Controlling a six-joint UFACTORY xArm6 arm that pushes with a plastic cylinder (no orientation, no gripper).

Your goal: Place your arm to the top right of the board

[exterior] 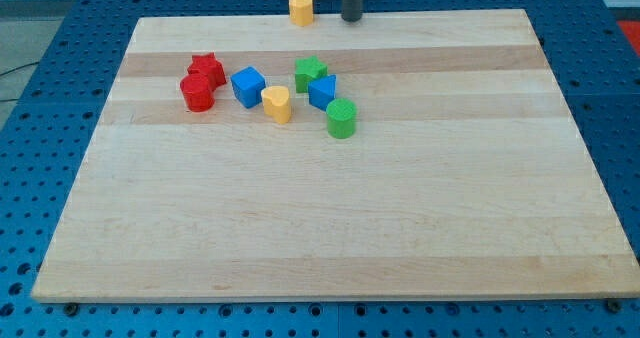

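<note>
My tip (352, 19) is at the board's top edge, a little right of centre. The dark rod comes down from the view's top. A yellow block (301, 8) stands just left of the tip at the top edge. A cluster of blocks lies lower left of the tip: a red star-like block (207, 68), a red cylinder (197, 93), a blue cube (248, 86), a yellow heart-shaped block (278, 104), a green star-like block (310, 74), a blue block (322, 92) and a green cylinder (342, 118). The tip touches none of them.
The wooden board (400, 208) lies on a blue perforated table (60, 68). The board's top right corner (522, 14) is to the right of the tip.
</note>
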